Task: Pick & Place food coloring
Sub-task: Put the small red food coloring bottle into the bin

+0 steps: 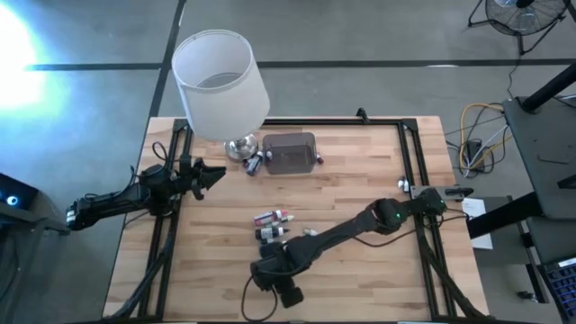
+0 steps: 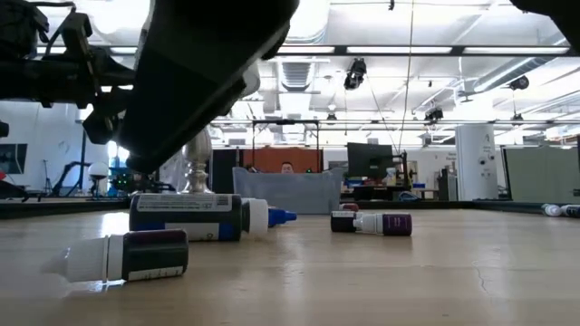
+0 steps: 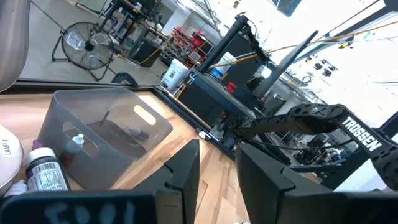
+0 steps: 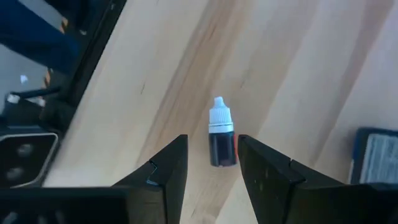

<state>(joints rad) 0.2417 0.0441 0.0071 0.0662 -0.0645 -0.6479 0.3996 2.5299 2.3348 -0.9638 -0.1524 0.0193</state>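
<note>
While most of the bottles (image 1: 273, 225) lie in a loose cluster on their sides near the middle of the table (image 1: 360, 171), one dark bottle with a white cap (image 4: 220, 135) lies flat between the fingers of the right gripper (image 4: 210, 163), cap pointing away from the wrist. Those fingers stand apart on either side of the bottle, not touching it as far as the wrist view shows. From above, the right gripper (image 1: 281, 266) sits near the table's front edge, just in front of the cluster, its arm reaching in from the right.

At table level, two dark bottles with white caps (image 2: 136, 254) lie nearest the camera, another pair (image 2: 372, 222) farther back.

More bottles (image 1: 254, 163) lie beside the lamp's chrome base (image 1: 239, 147), touching or nearly touching the grey box (image 1: 290, 152) at the back of the table. Inside the box (image 3: 99, 134) at least one bottle (image 3: 76, 144) shows through the wall.

At the left edge, the left gripper (image 1: 212, 174) points toward the lamp base and box, its fingers (image 3: 183, 177) parted with nothing between them.
</note>
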